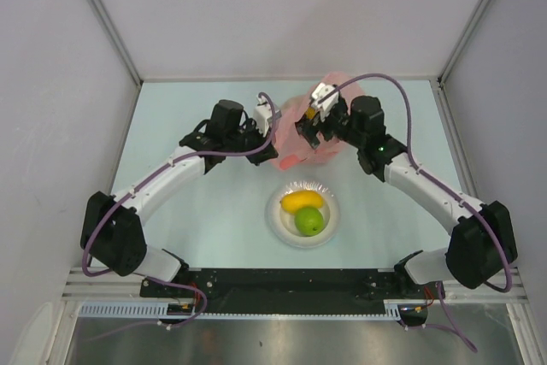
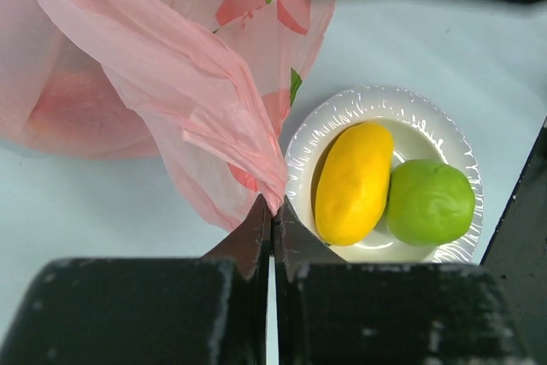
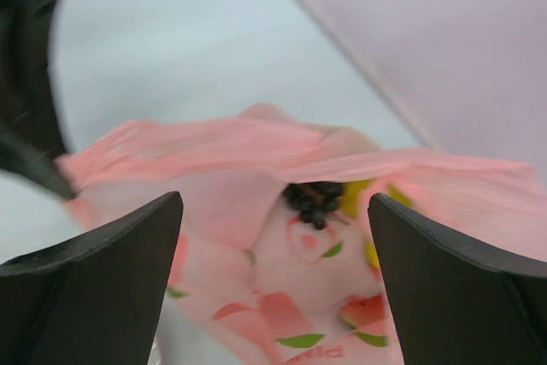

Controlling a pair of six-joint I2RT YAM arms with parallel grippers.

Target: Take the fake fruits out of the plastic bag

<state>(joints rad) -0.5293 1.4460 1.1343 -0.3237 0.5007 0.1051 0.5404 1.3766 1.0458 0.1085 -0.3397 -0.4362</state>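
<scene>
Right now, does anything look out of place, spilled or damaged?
Nothing stands out. The yellow fruit and green apple lie on the white plate, the left gripper pinches the plastic bag, and a grape bunch shows inside it.

The white-and-black left arm (image 1: 167, 179) reaches forward from its base and bends inward at the elbow, its wrist turned toward the centre. The black two-finger left pincer (image 2: 272, 215) is closed, its tips pressed together on a fold of the thin translucent pink plastic bag (image 2: 171, 66). The right arm (image 1: 427, 184) mirrors this pose, bending inward. The right pincer (image 3: 273, 203) has its black fingers (image 3: 102, 279) spread wide, gripping nothing.
</scene>
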